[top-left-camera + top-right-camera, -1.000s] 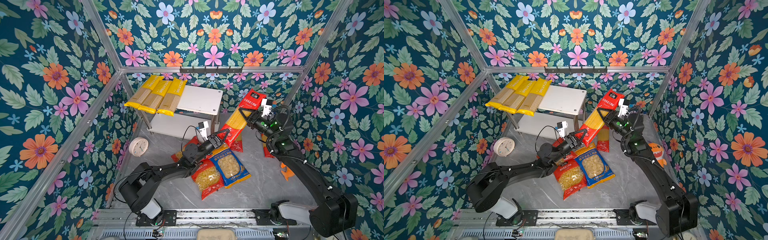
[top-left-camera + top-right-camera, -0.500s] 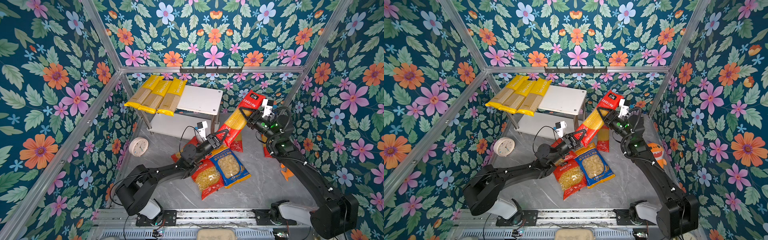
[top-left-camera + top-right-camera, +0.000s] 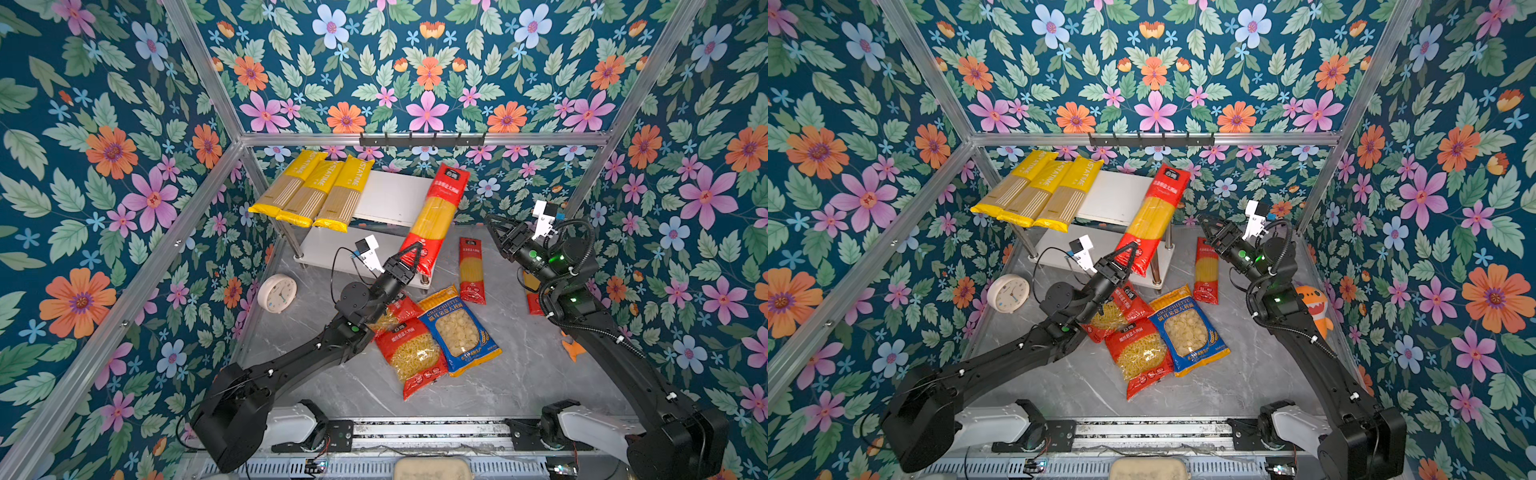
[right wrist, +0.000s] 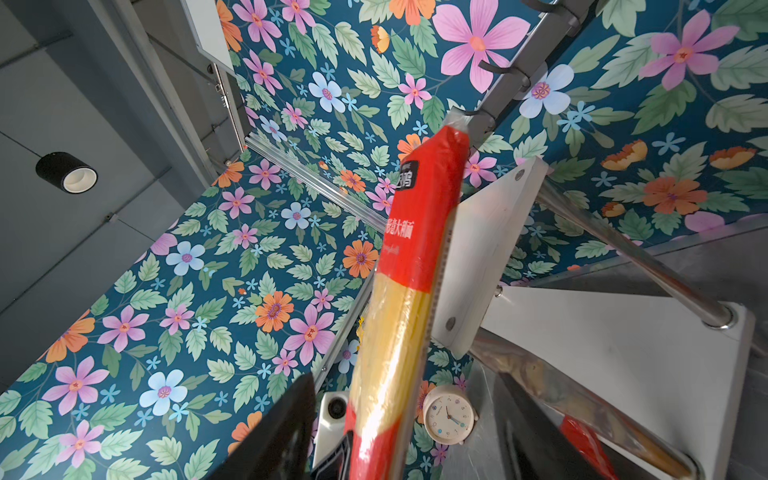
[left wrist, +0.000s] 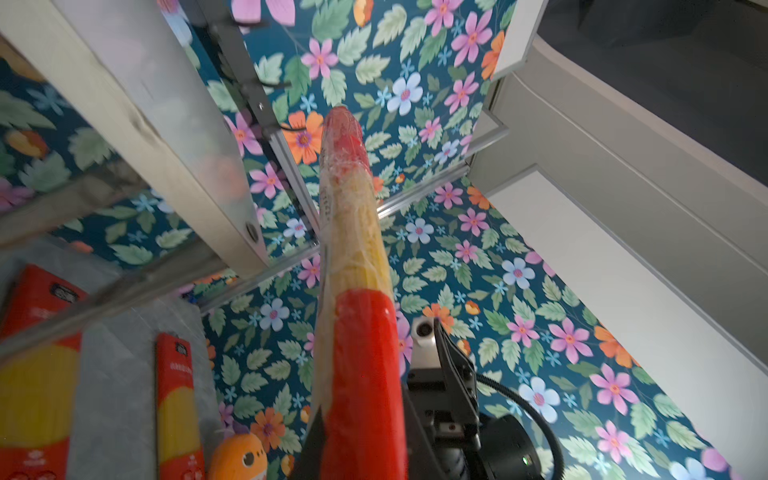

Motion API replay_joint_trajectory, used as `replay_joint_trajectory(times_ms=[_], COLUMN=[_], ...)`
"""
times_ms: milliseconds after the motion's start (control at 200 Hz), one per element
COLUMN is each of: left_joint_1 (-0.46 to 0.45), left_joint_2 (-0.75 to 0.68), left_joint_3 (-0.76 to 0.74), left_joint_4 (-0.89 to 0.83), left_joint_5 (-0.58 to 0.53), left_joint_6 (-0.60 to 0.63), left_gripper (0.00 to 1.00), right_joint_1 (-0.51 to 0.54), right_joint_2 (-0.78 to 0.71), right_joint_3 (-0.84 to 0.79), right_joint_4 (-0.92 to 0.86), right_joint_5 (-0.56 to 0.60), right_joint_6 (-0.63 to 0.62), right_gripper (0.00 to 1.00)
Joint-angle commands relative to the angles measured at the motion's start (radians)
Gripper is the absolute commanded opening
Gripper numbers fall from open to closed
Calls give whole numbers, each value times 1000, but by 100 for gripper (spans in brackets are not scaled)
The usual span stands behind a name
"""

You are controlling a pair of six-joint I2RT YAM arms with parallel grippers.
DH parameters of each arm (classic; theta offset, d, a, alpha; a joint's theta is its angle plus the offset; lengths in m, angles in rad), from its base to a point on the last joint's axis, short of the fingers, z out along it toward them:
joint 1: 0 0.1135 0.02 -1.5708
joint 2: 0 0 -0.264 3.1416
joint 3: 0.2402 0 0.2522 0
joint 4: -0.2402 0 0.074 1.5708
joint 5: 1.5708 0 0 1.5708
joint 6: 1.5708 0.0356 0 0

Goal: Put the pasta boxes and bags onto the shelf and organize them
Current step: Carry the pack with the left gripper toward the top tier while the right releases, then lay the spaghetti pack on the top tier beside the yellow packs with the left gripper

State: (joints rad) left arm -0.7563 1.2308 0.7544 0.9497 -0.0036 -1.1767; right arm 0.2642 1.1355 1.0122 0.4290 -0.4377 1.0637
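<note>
Beside shelf (image 3: 390, 199): L tool (image 3: 411, 253) pinches red spaghetti pack (image 3: 436, 208); R tool (image 3: 496, 226) spread. Clock (image 4: 451, 413) in R wrist view, not L.

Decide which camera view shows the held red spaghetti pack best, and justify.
Both top views: the red pack shows end to end, its lower end gripped by the left end effector, tilted beside the shelf. The left wrist view looks along it, foreshortened. The right wrist view shows logo end and middle; the bottom is cut off.
</note>
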Motion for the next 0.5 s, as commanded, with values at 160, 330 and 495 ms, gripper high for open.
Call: replay_joint_trajectory(times_ms=[160,330,495], left_joint_1=[166,264,349], left_joint_2=[-58,-23,10], left_joint_3=[129,197,255], left_joint_4=[-310,-415,-510], left_joint_5=[3,103,163], left_joint_6=[49,54,50], left_gripper=[0,0,0], right_joint_1=[0,0,1], right_joint_2=[-15,-21,-24], right_joint_3=[-15,-32,-43], right_joint_4=[-2,-16,-24], right_joint_5=[-1,-6,-10], right_joint_6=[-25,-25,-25], right_gripper=[69,68,68])
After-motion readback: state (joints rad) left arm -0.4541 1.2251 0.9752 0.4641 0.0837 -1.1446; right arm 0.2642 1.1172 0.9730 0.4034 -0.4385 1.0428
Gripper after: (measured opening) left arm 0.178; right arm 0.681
